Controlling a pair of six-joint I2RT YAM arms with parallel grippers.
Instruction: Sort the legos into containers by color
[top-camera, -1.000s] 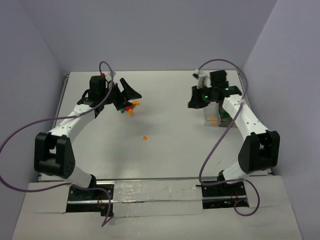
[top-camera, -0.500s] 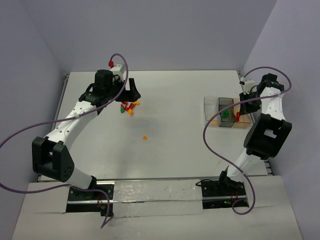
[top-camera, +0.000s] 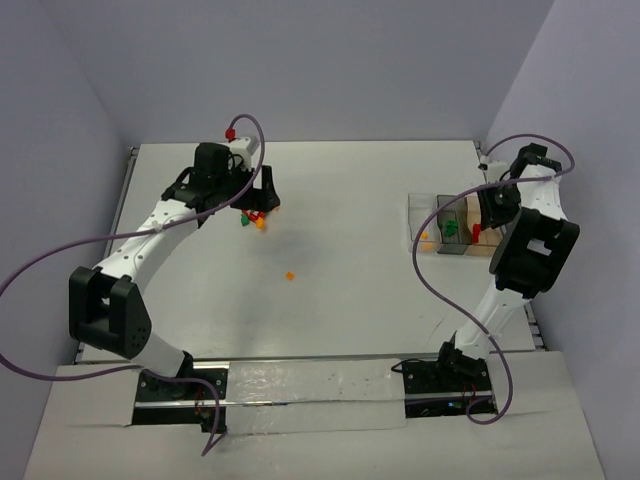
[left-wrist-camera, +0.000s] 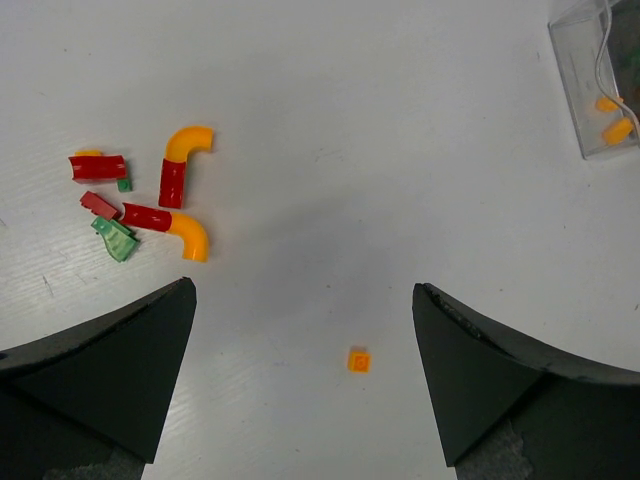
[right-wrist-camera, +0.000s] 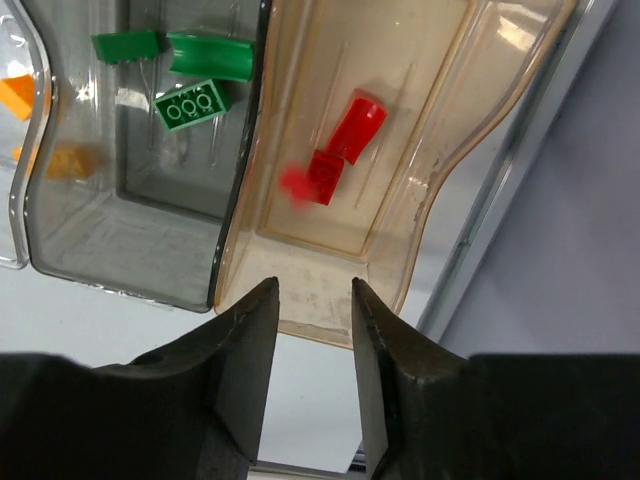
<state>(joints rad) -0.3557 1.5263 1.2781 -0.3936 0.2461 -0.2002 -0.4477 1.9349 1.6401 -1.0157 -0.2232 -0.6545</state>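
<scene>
Left wrist view has the left jaws spread wide with nothing in them, hovering over the bench (left-wrist-camera: 400, 150). The leftover bricks (left-wrist-camera: 140, 200) sit bunched up ahead and to the left: red, green and curved orange pieces, several of them touching. One lone orange brick (left-wrist-camera: 358, 360) lies well apart from the bunch, roughly between the jaw tips.

Over on the right, the right jaws hang above the bins (right-wrist-camera: 420, 100), only slightly parted and holding nothing. Red pieces (right-wrist-camera: 350, 140) are in the bin right below, green ones (right-wrist-camera: 190, 105) in the middle one, and orange (right-wrist-camera: 20, 95) in the far one.

My guess is the step now is the left arm's next pick. I'd go for the lone orange brick first, since nothing crowds it. Centre it between the tips, come straight down and close gently, because a piece that tiny will probably skate away if one tip touches first. For the bunch, take an outer piece so you don't pinch two colours at once.
</scene>
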